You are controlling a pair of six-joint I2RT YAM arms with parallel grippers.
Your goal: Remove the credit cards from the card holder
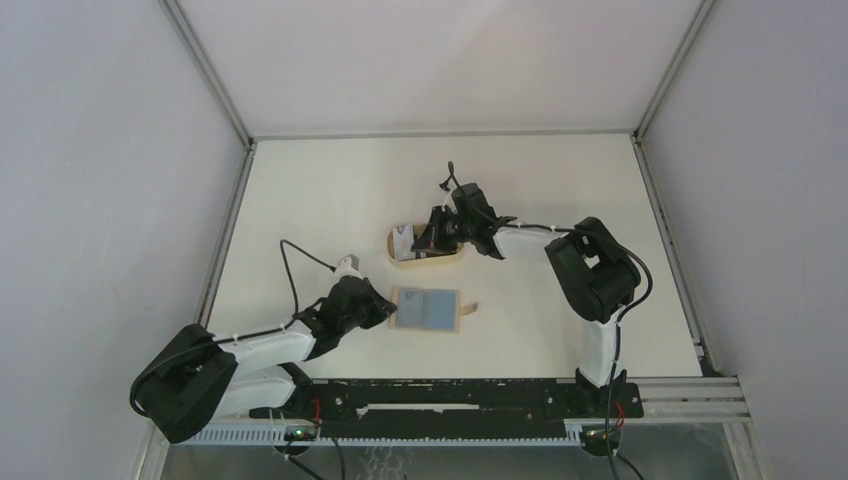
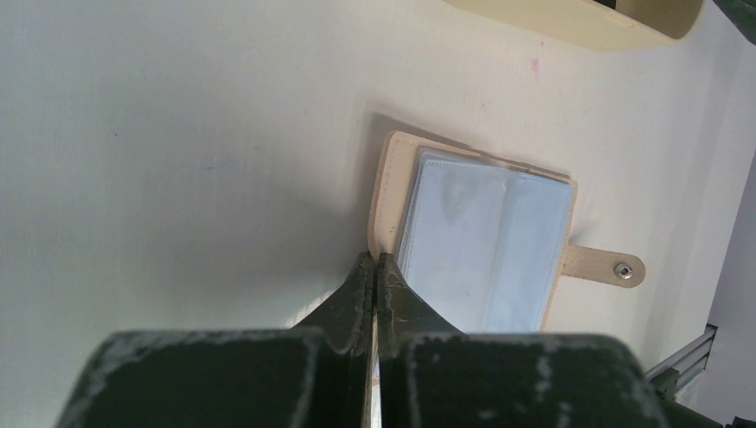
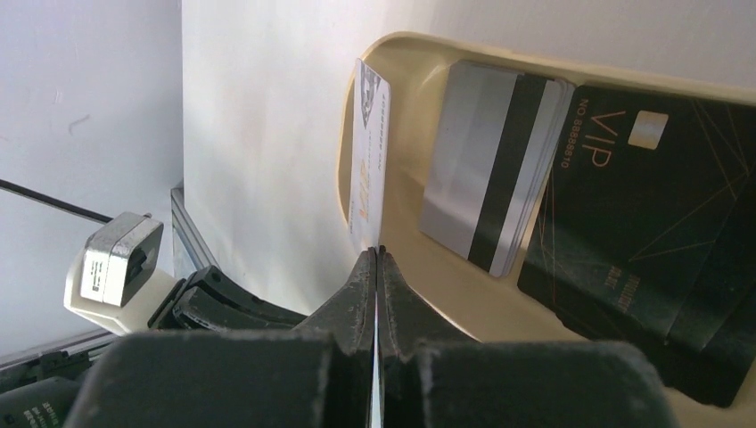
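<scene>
The right gripper is clenched on the bottom edge of a white card, holding it tilted over the left end of the beige tray. Inside the tray, a stack of grey cards with a black stripe lies beside a black card marked VIP. On the near side of the tray, the left gripper pinches the tan left edge of the card holder. It lies open on the counter, pale blue sleeves up, with its snap tab pointing right.
</scene>
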